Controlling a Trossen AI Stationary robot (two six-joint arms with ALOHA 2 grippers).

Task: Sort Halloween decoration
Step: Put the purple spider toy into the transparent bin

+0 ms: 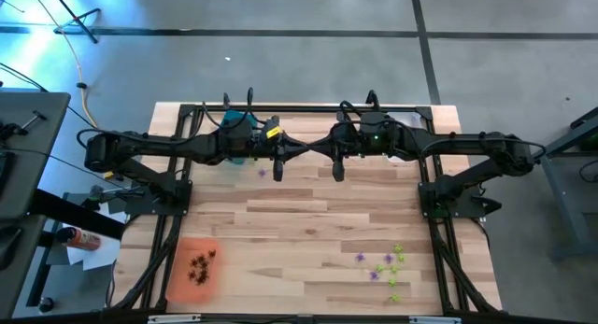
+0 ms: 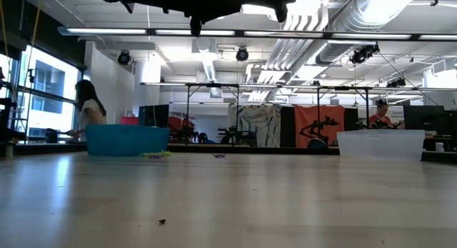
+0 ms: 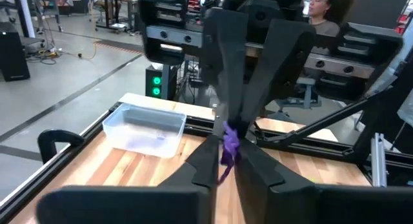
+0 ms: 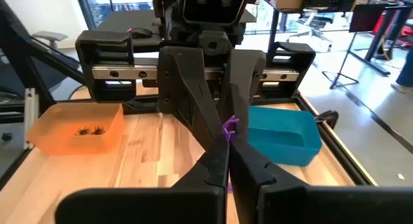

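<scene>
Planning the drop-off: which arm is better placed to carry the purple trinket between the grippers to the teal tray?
Left. The teal tray lies under the left arm, close to the left gripper, though the right one now pinches the purple trinket. The right gripper would probably need to cross over.

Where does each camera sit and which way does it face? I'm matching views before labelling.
High: above the table, looking down; both arms, left gripper and right gripper meeting.
Low: at table-top height, looking across to teal tray and clear tray; arms overhead.
Left wrist: on left arm, facing the clear tray; own gripper letting go of a purple trinket.
Right wrist: on right arm, facing orange tray and teal tray; own gripper.
Shared: both wrist views show the trinket between the grippers.
</scene>
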